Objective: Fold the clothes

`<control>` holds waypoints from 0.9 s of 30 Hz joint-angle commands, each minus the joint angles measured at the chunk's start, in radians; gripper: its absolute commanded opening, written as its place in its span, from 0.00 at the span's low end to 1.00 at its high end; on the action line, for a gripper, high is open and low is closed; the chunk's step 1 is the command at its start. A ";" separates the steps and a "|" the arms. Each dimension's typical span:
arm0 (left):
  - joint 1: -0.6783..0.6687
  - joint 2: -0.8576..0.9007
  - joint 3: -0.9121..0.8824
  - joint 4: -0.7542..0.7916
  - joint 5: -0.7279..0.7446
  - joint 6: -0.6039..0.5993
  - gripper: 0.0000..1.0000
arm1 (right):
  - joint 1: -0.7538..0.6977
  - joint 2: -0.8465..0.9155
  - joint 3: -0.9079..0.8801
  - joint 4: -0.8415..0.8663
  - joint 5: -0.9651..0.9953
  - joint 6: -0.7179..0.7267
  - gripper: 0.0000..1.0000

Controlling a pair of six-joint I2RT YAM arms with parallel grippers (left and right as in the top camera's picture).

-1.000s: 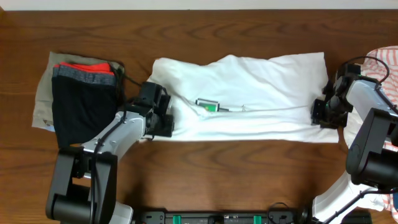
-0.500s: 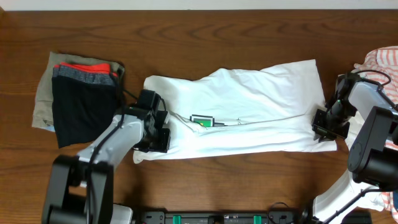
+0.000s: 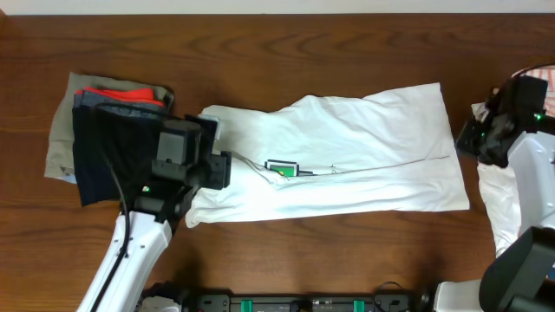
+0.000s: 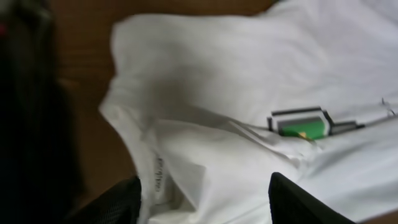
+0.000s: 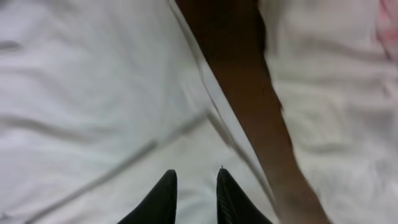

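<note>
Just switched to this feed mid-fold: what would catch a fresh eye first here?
The long white shirt lies across the middle of the table, roughly folded into a band, its small green-and-black print showing left of centre. At the far left sits a dark folded stack with an orange strip on top, and the left gripper hovers open above the shirt's left end.
</note>
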 commanded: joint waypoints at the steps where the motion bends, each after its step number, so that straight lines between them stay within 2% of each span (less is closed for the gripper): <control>1: 0.011 0.000 0.013 0.005 -0.089 -0.069 0.68 | 0.012 0.033 0.000 0.074 -0.110 -0.124 0.21; 11: 0.018 0.021 0.013 0.005 -0.085 -0.106 0.68 | 0.015 0.250 0.000 0.139 -0.114 -0.190 0.18; 19: 0.018 0.022 0.013 0.003 -0.086 -0.106 0.68 | 0.014 0.351 0.000 0.051 -0.077 -0.186 0.17; 25: 0.018 0.022 0.013 0.005 -0.086 -0.106 0.69 | 0.000 0.350 0.000 -0.127 0.204 -0.005 0.13; 27: 0.018 0.022 0.013 0.006 -0.086 -0.106 0.69 | -0.005 0.350 0.000 -0.155 0.217 0.030 0.13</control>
